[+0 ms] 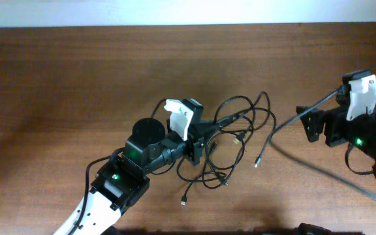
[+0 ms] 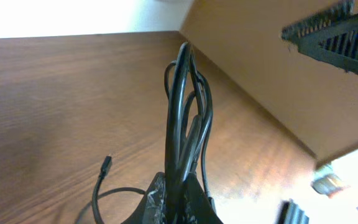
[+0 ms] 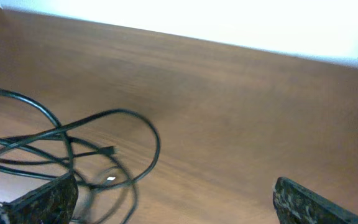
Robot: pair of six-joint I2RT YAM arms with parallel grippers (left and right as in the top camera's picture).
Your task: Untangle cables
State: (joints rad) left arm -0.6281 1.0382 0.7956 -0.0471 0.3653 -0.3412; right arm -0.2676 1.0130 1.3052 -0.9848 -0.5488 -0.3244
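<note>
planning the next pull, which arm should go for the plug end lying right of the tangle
Right. Its end effector is open and empty, and that plug end lies on its side of the tangle. The left end effector is shut on the cables, so it likely should anchor them.

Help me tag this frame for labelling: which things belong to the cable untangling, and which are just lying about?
Job in hand:
- cables, bunched in the shut left gripper
- right gripper, open, holding nothing

Just there:
- wooden table
- long cable trailing from the right arm
</note>
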